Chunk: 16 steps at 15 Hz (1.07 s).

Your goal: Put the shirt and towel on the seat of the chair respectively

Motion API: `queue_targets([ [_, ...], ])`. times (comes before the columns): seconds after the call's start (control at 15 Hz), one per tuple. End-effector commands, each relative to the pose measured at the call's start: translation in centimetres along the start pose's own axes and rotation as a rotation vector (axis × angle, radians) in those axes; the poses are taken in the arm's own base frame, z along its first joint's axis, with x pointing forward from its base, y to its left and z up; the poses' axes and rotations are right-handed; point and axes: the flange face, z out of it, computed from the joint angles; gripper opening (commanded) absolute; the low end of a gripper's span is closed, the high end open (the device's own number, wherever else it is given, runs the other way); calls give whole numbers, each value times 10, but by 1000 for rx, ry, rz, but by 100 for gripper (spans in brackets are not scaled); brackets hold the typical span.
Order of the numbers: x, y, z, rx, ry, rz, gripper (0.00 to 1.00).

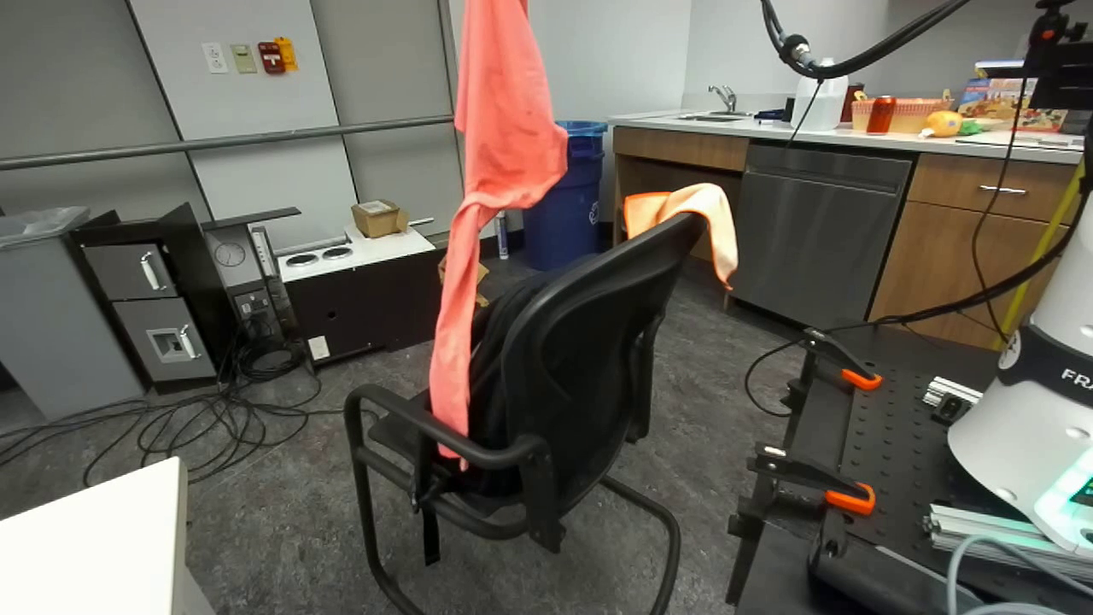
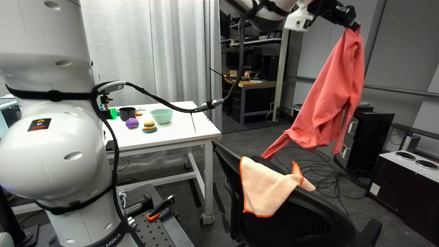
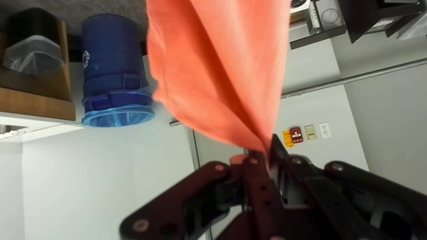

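Note:
The coral shirt (image 1: 511,128) hangs from my gripper (image 2: 353,26), which is shut on its top end, high above the black chair (image 1: 589,359). The wrist view also shows the shirt (image 3: 217,66) pinched between the fingertips (image 3: 267,150). One long sleeve (image 1: 452,325) trails down in front of the backrest and inside the armrest to near the seat (image 1: 394,437). The seat is mostly hidden by the armrest, sleeve and a dark bundle. The pale orange towel with an orange edge (image 2: 264,187) is draped over the top of the backrest and also shows in an exterior view (image 1: 692,213).
The chair's armrest (image 1: 444,431) stands beside the sleeve. A white table (image 2: 164,137) with a bowl (image 2: 162,116) and toy food stands behind the chair. A white table corner (image 1: 94,538) is at the lower left. Cables (image 1: 230,427) lie on the floor.

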Motion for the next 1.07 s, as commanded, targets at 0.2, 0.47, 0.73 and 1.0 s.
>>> queue_targets([
  [0.2,-29,1,27,32,-178,-70,69],
  [0.47,-69,-12,25,138,-378,-109,97],
  [0.73,-71,-21,13,232,-611,-159,100],
  [1.0,-64,4,13,169,-825,-274,100],
])
